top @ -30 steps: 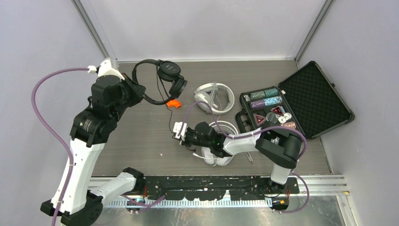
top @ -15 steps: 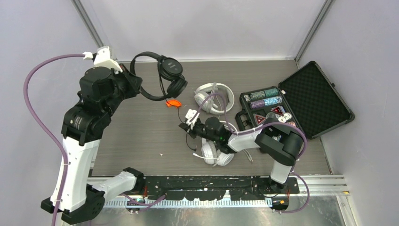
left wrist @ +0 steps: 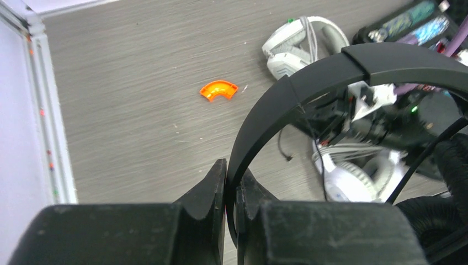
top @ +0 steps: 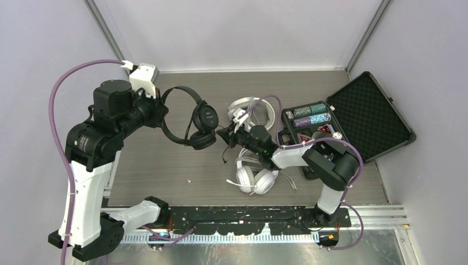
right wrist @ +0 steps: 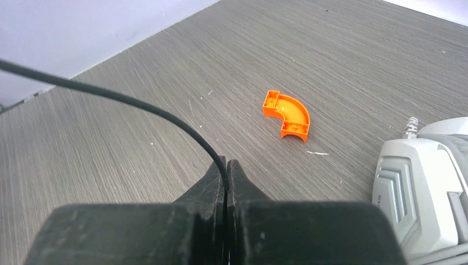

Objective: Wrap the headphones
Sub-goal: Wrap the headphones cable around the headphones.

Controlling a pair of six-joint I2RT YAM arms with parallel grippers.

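Headphones, the black pair (top: pixel 194 120), were pinched by the headband (left wrist: pixel 287 105) between the closed fingers of the left gripper (left wrist: pixel 232 179) and hung above the table (top: pixel 154 160), well left of the open chip case (top: pixel 361 113). The right gripper (right wrist: pixel 226 165), between that pair and the case, was pressed together on the thin black cord (right wrist: pixel 138 105). One white headset (top: pixel 255 178) lay near the case's front left corner, a second white headset (top: pixel 253 113) just beside its left edge. An orange curved piece (right wrist: pixel 288 115) lay left of the case, near that second white headset.
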